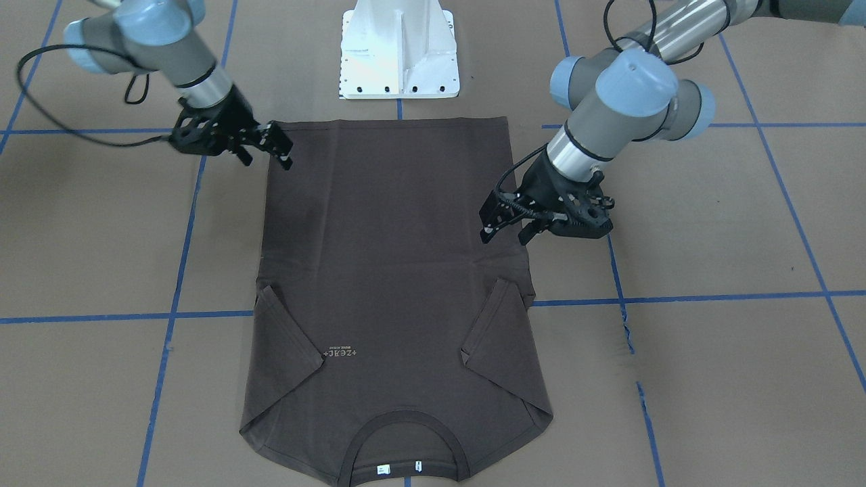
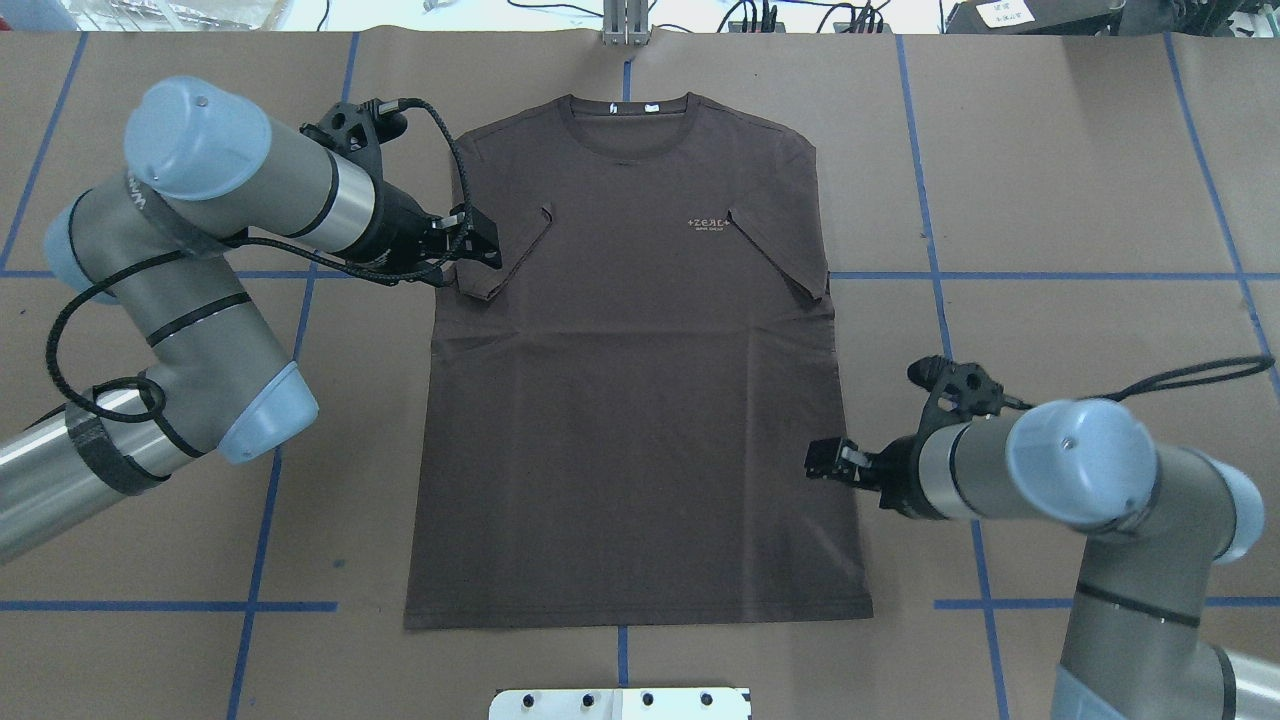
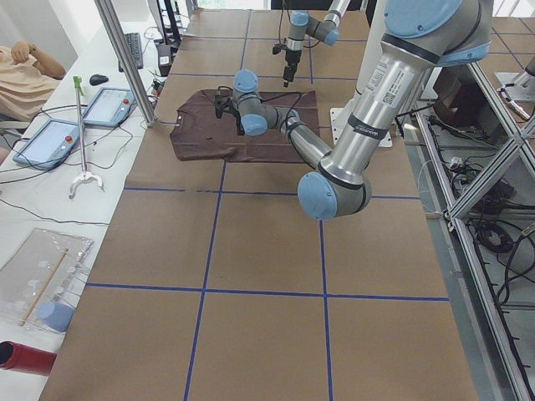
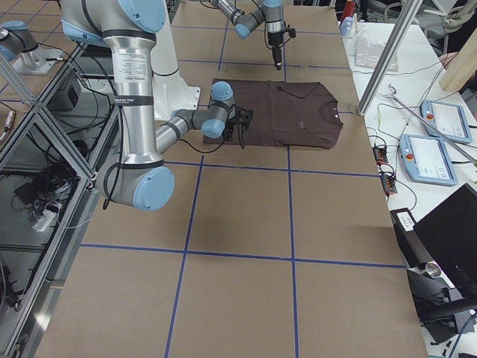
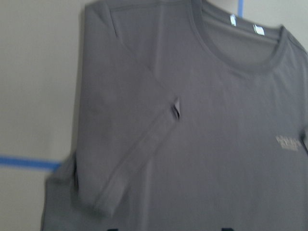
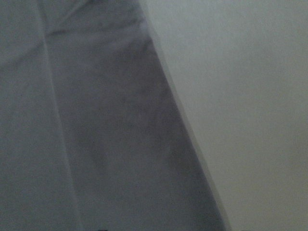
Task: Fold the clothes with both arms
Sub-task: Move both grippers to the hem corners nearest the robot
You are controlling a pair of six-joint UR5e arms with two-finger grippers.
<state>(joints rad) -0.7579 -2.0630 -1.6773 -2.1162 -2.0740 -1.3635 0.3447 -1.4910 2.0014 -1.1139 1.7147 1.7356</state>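
The dark brown T-shirt (image 1: 392, 257) (image 2: 640, 400) lies flat and face up on the table. Its collar (image 2: 625, 125) points away from the robot, and both short sleeves are folded inward over the chest. My left gripper (image 2: 487, 245) (image 1: 506, 230) hovers open over the folded sleeve (image 2: 510, 255) on its side and holds nothing. That sleeve shows in the left wrist view (image 5: 139, 159). My right gripper (image 2: 822, 462) (image 1: 267, 161) is open just above the shirt's side edge, toward the hem. The right wrist view shows only that cloth edge (image 6: 173, 120), blurred.
The white pedestal base (image 1: 399, 54) (image 2: 620, 703) stands just behind the hem. Blue tape lines (image 2: 1050, 275) cross the brown paper table top. In the exterior left view a person (image 3: 25, 75) sits at a side table with tablets (image 3: 50, 142).
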